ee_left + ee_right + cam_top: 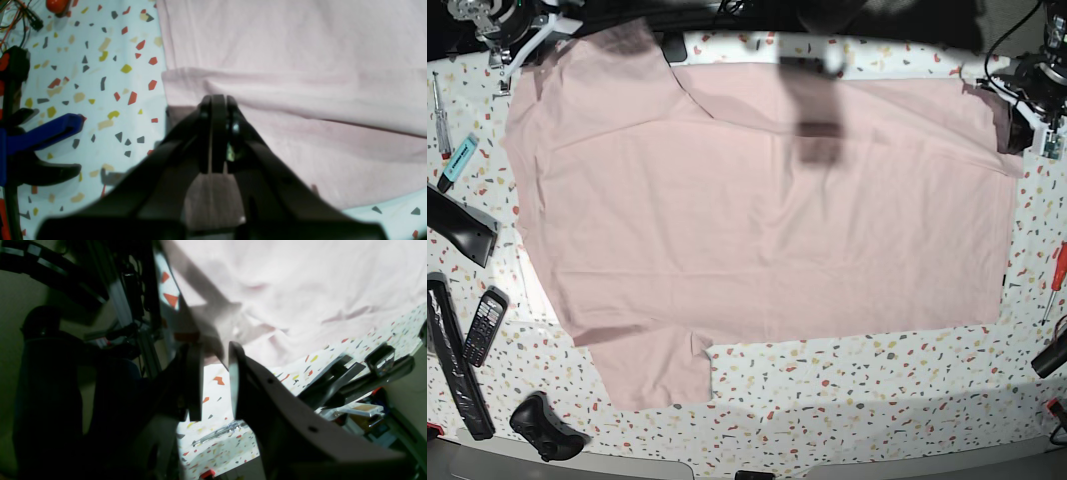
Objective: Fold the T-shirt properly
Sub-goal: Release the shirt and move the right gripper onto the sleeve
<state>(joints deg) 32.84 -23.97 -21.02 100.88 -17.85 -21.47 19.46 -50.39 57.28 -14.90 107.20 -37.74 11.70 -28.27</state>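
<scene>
While the T-shirt (757, 220) lies spread plain side up across the speckled table (877, 380) | left gripper (218, 100) pressed together over a hem fold | right gripper (215, 353) fingers parted, shirt edge between them, grip unclear | phone (484, 325) near the table's edge.

No text, label, brand, number or sign can be read in any view. The large pale pink cotton T-shirt (757, 220) shows only plain fabric, and the small dark keypad phone (485, 325) near the tabletop's left edge is too small to read.
</scene>
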